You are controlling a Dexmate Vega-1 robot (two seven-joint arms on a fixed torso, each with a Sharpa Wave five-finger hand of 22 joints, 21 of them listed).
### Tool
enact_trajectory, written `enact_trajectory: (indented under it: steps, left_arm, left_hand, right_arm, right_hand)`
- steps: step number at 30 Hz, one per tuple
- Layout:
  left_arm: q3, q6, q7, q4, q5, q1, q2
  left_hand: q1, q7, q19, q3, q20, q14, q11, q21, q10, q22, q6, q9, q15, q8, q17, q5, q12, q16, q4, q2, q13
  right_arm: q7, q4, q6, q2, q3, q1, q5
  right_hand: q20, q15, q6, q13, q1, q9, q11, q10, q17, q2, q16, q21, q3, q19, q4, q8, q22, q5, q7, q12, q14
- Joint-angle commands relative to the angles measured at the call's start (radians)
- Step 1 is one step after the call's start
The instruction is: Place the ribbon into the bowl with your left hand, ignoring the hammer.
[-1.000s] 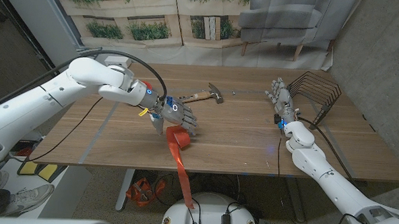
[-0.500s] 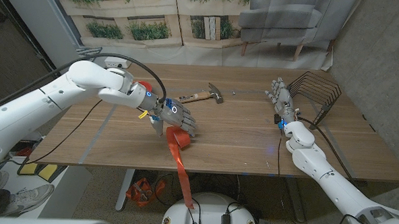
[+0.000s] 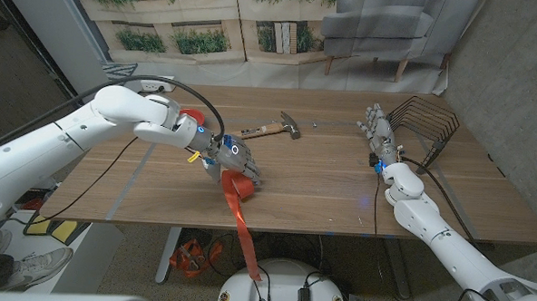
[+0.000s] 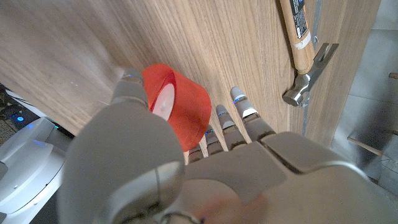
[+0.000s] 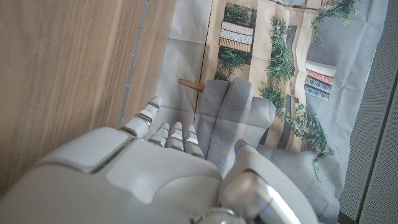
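Orange satin ribbon (image 3: 241, 204) lay rolled up at the wooden surface's (image 3: 321, 185) near edge, its tail hanging off the front. Left robot hand (image 3: 236, 160) sat over the roll, fingers (image 4: 244, 112) spread, not clearly pinching. Judged light, firm, slippery: take the roll itself. Right robot hand (image 3: 379, 133) stood spread, empty. Wooden-handled claw hammer (image 3: 274, 126) lay beyond.

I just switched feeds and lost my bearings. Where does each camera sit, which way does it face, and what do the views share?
Head view: on the robot's head, looking down at the table; both arms, left hand on the ribbon, right hand by the rack.
Left wrist view: along the left hand at the ribbon and hammer.
Right wrist view: along the right hand, past the table edge to the backdrop.
Head and left wrist views share ribbon and hammer.
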Motion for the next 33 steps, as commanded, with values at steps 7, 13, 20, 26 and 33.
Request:
enact_trajectory:
  steps: [7,13,20,26,33]
  left_arm:
    - [0.011,0.041,0.054,0.045,-0.008,0.043,0.003]
    - [-0.005,0.046,0.26,0.07,0.062,0.071,0.018]
    - [-0.007,0.088,0.504,0.096,0.136,0.096,0.041]
    - [0.004,0.142,0.671,0.103,0.192,0.112,0.06]
    - [0.021,0.193,0.779,0.115,0.19,0.122,0.069]
  left_hand:
    - [0.05,0.094,0.242,0.015,-0.03,0.216,-0.017,0.098,0.207,0.01,0.213,-0.002,-0.128,0.023,0.006,-0.043,0.031,0.009,-0.004,0.037,0.001]
    - [0.094,0.105,0.362,0.077,-0.058,0.499,0.011,0.175,0.476,0.016,0.527,0.0,-0.176,0.073,0.016,-0.062,0.088,0.054,-0.007,0.108,0.011]
    - [0.167,0.141,0.488,0.202,-0.103,0.838,0.012,0.293,0.784,0.023,0.847,0.013,-0.194,0.137,0.081,-0.074,0.183,0.168,-0.005,0.143,0.071]
    - [0.194,0.188,0.558,0.226,-0.133,1.007,0.053,0.388,0.892,0.037,0.94,0.02,-0.195,0.165,0.19,-0.082,0.237,0.288,-0.007,0.125,0.153]
    - [0.227,0.228,0.582,0.226,-0.15,1.035,0.1,0.442,0.91,0.049,0.961,0.031,-0.194,0.163,0.252,-0.076,0.265,0.329,-0.021,0.113,0.212]
  right_arm:
    - [-0.018,-0.024,-0.015,-0.011,0.001,-0.005,-0.011]
    - [-0.019,-0.025,-0.014,-0.016,-0.003,-0.003,-0.025]
    - [-0.019,-0.026,-0.018,-0.015,-0.005,-0.001,-0.025]
    - [-0.022,-0.027,-0.019,-0.014,-0.004,-0.002,-0.024]
    - [-0.024,-0.027,-0.022,-0.013,-0.004,-0.001,-0.023]
  right_hand:
    - [-0.002,-0.001,-0.001,0.005,-0.008,0.005,-0.005,0.006,0.003,0.003,0.004,0.004,0.009,0.008,0.0,0.002,0.004,-0.003,0.001,0.003,0.006]
    - [-0.001,-0.001,-0.001,0.005,-0.007,0.005,-0.006,0.005,0.003,0.004,0.004,0.004,0.01,0.008,0.0,0.002,0.004,-0.003,0.001,0.003,0.006]
    - [-0.001,-0.001,-0.001,0.005,-0.007,0.005,-0.005,0.006,0.003,0.004,0.004,0.004,0.01,0.008,0.0,0.002,0.004,-0.004,0.001,0.003,0.006]
    - [-0.001,-0.002,-0.001,0.005,-0.008,0.005,-0.004,0.006,0.003,0.003,0.004,0.004,0.011,0.008,0.0,0.002,0.004,-0.004,0.001,0.003,0.007]
    - [-0.001,-0.002,-0.001,0.005,-0.007,0.005,-0.004,0.006,0.003,0.003,0.004,0.004,0.011,0.008,0.0,0.002,0.004,-0.004,0.001,0.003,0.007]
